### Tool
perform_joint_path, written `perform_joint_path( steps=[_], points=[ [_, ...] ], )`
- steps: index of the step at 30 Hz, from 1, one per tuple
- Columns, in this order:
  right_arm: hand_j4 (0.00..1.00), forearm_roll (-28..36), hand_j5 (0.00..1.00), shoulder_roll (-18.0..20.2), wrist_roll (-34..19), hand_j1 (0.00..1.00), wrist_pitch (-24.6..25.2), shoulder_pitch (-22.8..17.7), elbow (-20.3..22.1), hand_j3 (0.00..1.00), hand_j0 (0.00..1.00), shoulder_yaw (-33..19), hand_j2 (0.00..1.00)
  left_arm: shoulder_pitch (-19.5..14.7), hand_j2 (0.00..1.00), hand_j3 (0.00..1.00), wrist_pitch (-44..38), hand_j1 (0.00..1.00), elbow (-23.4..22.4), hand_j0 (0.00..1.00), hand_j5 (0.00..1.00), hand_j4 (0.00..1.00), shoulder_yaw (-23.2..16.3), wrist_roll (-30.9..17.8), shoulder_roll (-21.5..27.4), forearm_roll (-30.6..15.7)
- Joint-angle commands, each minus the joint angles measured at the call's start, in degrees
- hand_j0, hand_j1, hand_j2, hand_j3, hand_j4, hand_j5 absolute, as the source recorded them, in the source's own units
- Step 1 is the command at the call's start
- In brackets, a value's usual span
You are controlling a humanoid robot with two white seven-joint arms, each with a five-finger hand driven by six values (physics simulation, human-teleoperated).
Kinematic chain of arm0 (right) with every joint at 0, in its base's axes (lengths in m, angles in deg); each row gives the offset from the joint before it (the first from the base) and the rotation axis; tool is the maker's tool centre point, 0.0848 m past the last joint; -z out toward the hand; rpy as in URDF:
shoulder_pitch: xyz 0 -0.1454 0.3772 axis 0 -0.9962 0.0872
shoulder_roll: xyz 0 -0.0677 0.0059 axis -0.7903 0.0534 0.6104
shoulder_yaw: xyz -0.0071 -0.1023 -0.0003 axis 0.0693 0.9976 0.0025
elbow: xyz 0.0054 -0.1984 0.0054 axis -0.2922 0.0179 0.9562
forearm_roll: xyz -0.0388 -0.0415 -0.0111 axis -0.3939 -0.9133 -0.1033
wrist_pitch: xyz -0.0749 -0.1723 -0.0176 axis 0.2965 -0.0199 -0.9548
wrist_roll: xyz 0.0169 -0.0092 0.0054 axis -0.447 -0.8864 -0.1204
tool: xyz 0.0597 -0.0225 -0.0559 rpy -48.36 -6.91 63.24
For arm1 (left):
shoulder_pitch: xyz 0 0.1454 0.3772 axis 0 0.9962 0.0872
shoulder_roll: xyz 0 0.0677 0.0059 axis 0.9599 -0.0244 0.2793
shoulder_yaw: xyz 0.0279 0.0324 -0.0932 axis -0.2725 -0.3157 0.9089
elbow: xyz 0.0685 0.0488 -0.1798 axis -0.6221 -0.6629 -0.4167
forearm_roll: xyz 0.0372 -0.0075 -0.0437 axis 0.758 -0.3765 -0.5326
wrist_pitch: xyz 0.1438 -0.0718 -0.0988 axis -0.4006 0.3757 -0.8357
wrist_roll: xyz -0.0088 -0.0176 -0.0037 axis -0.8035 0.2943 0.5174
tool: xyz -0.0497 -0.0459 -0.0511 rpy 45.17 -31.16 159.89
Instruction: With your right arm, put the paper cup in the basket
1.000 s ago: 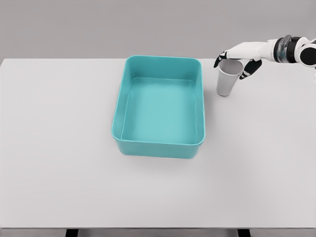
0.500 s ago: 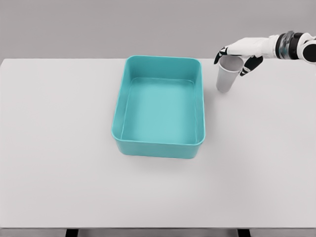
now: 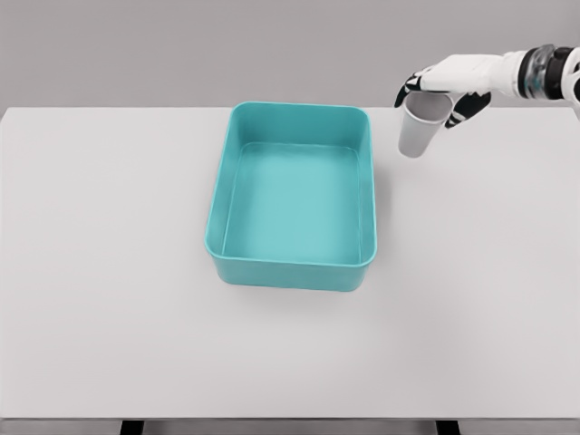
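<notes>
One hand is showing: the right hand (image 3: 450, 80), coming in from the upper right edge on its white arm, is curling its dark-tipped fingers (image 3: 470, 101) around the rim of the paper cup (image 3: 420, 125) and gripping it from above. The grey cup is hanging open end up, tilting slightly with its base leaning toward the left, near the far edge of the white table (image 3: 109, 272). It is sitting just to the right of the teal basket (image 3: 217, 204), beside the basket's far right corner, apart from its wall. The basket is lying on the table near the middle.
</notes>
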Motion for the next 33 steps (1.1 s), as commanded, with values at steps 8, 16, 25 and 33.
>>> perform_joint_path(
  steps=[8,16,25,33],
  points=[
    [0.71,0.5,0.71,2.7,0.0,0.71,0.2,0.0,6.4,0.71,0.71,-0.1,0.71,0.0,1.0,1.0,0.0,1.0,0.0,1.0,1.0,1.0,0.0,0.0,0.0,0.0],
    [0.72,0.7,0.72,3.5,0.0,0.72,0.2,-0.1,10.1,0.72,0.72,-0.1,0.72,0.0,1.0,1.0,0.0,1.0,0.0,1.0,1.0,1.0,0.0,0.0,0.0,0.0],
    [0.72,1.9,0.72,3.4,0.0,0.72,0.2,0.1,10.5,0.72,0.72,-0.2,0.72,0.0,1.0,1.0,0.0,1.0,0.0,1.0,1.0,1.0,0.0,0.0,0.0,0.0],
    [0.72,2.9,0.72,3.2,0.0,0.72,0.2,0.9,11.8,0.72,0.72,-0.3,0.72,0.0,1.0,1.0,0.0,1.0,0.0,1.0,1.0,1.0,0.0,0.0,0.0,0.0]
  ],
)
